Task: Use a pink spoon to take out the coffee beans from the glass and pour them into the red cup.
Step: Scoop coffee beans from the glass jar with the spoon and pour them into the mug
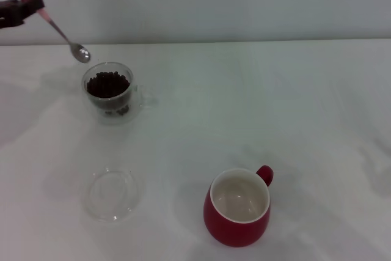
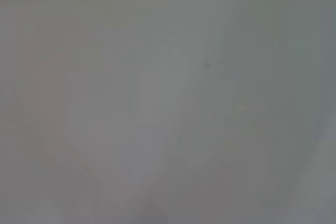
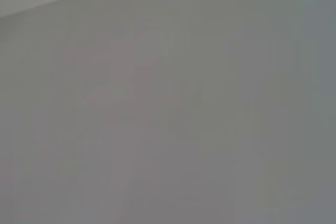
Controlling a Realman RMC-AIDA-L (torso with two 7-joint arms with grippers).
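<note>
The left claw grips the light, stiff pink spoon by its handle end, bowl hanging above the fragile glass of loose coffee beans; the right claw is unseen.

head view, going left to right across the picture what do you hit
left gripper holding the pink spoon → glass of coffee beans → red cup
</note>
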